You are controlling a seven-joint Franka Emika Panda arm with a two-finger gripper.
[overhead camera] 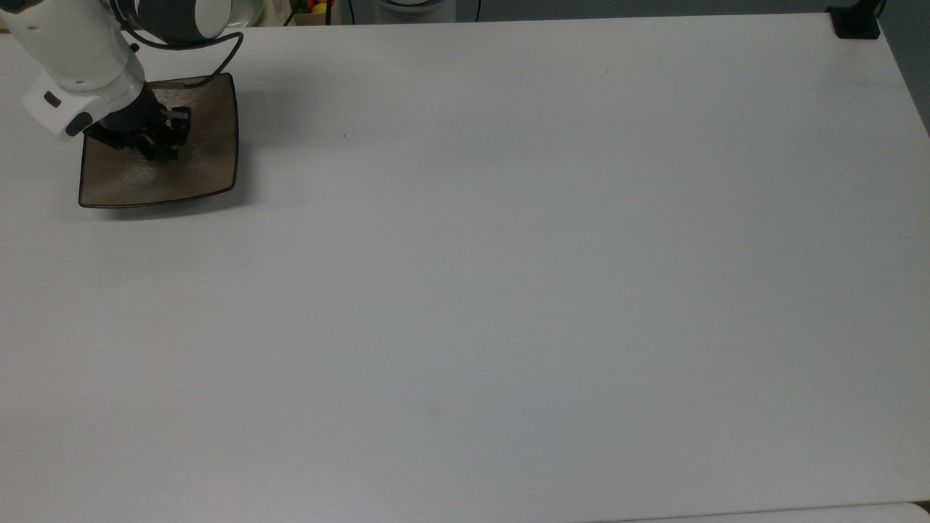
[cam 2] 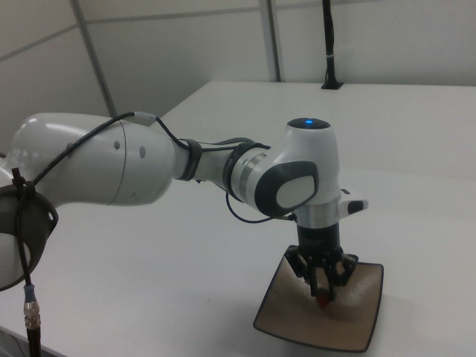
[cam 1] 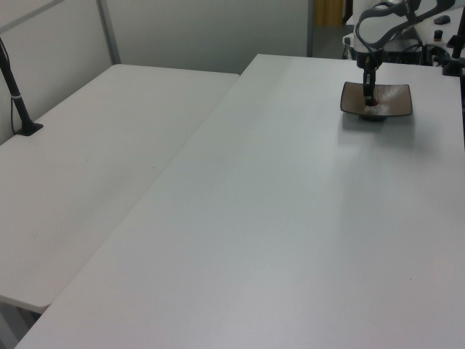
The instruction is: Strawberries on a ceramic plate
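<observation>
Gripper: black two-finger unit at the end of the white Panda arm, pointing straight down over the ceramic plate; in the right view its fingertips sit low, at or just above the plate surface, closed around a small red item, the strawberry, which shows as a red spot between the tips. Whether the fruit already touches the plate cannot be told. In the top view the gripper stands over the upper middle of the plate, with the white wrist housing covering the plate's upper-left corner in the top view's left; the fruit itself is hidden under the fingers there. In the left view the gripper hangs upright over the plate, toward the left view's left half of it. Ceramic plate: square, glossy tan-brown, thin dark rim, upturned corners, resting flat on the white table near the far left corner in the top view. Table: broad, white, matte; a second white table adjoins it on the left view's left. Cable: dark, runs along the arm's upper links in the right view. Black clamp mount: fixed at the table's upper right corner in the top view, well apart from the plate.
</observation>
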